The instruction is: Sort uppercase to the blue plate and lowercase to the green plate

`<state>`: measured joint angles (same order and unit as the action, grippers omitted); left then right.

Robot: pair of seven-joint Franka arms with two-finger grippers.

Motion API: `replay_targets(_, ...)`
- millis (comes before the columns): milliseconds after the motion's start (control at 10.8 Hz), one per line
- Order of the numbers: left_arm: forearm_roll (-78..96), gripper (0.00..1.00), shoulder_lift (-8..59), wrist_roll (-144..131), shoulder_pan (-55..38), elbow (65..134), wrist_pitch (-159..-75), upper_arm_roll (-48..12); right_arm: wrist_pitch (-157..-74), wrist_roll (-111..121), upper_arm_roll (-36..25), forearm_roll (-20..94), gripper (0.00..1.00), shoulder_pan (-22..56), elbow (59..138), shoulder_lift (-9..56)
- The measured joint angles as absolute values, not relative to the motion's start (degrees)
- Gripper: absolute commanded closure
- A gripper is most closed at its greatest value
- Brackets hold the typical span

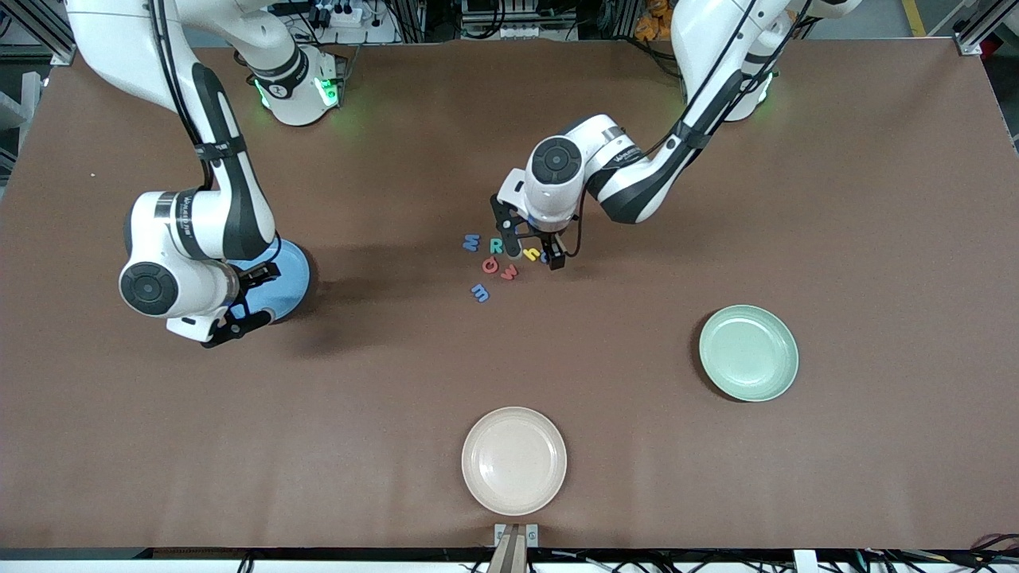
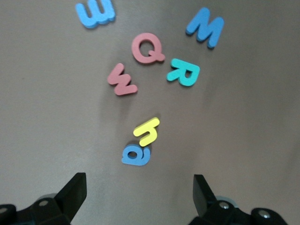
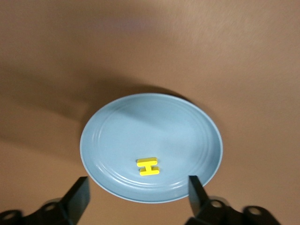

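Right wrist view: our right gripper (image 3: 136, 199), fingers apart, hangs over the round blue plate (image 3: 187, 129) holding 1 yellow foam H (image 3: 148, 166); our left gripper (image 2: 139, 197), jaws spread, hovers over the yellow foam h (image 2: 147, 131); we judge it must descend and pinch next.

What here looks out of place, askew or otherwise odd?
One thing: in the letter cluster under the open left gripper, the yellow h lies partly on top of the blue a-like letter, overlapping rather than flat on the table. Otherwise tidy: the yellow H sits flat in the blue plate under the open right gripper.
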<state>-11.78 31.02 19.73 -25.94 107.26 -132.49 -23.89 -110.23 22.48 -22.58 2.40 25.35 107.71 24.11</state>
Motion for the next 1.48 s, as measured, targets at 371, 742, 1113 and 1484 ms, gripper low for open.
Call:
replay_targets(371, -16.1, 0.0, 31.9, 21.1, -26.1, 111.2, -140.6, -23.7, -109.6, 15.8, -22.4, 2.4, 0.0, 25.4, 103.9, 23.8)
replay_targets(742, -16.5, 0.0, 33.2, 24.7, -25.6, 112.4, -142.7, -23.6, -105.7, 14.1, -22.2, 2.4, 0.0, 26.2, 100.3, 22.4)
replay_targets(1113, -18.4, 0.0, 34.5, 24.8, -25.4, 112.7, -144.3, -23.5, -105.6, 14.1, -21.2, 2.5, 0.0, 26.3, 100.0, 20.7)
replay_targets(1484, -19.5, 0.0, 35.4, 24.8, -25.4, 112.7, -145.0, -23.4, -104.2, 7.5, -18.7, 3.2, 0.0, 26.3, 99.5, 19.5)
